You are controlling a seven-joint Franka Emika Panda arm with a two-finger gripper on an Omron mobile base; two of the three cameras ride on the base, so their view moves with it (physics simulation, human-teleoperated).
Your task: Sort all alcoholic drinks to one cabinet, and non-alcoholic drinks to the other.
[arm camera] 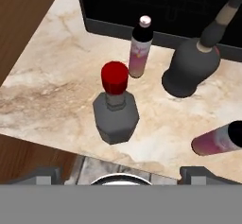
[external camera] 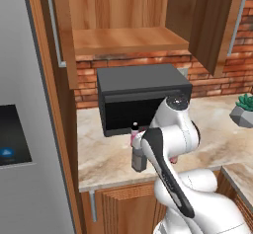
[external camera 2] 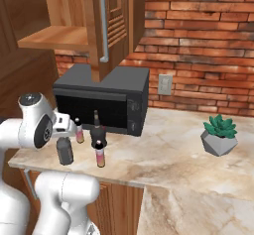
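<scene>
On the marble counter (arm camera: 52,100) stand several drinks in front of the microwave. The clear-grey liquor bottle (arm camera: 115,109) (external camera 2: 65,150) (external camera: 138,159) with a red cap is nearest the counter's front edge. My gripper (arm camera: 122,176) hovers above it, open, with nothing between its fingertips (arm camera: 40,175). Behind it stand a slim pink bottle (arm camera: 140,48) (external camera 2: 79,131) (external camera: 134,135) and the dark round-bellied bottle (arm camera: 191,69) (external camera 2: 97,130). A second pink bottle (arm camera: 220,140) (external camera 2: 100,154) stands to the right. One light-wood wall cabinet (external camera: 128,40) (external camera 2: 57,36) hangs open above, its shelf bare. The other cabinet is out of view.
A black microwave (external camera: 143,97) (external camera 2: 106,95) sits against the brick wall under the cabinet. The open cabinet doors (external camera: 217,25) (external camera 2: 106,26) jut out above the counter. A potted plant (external camera 2: 219,135) (external camera: 243,110) stands to the right, a grey fridge (external camera: 24,129) to the left.
</scene>
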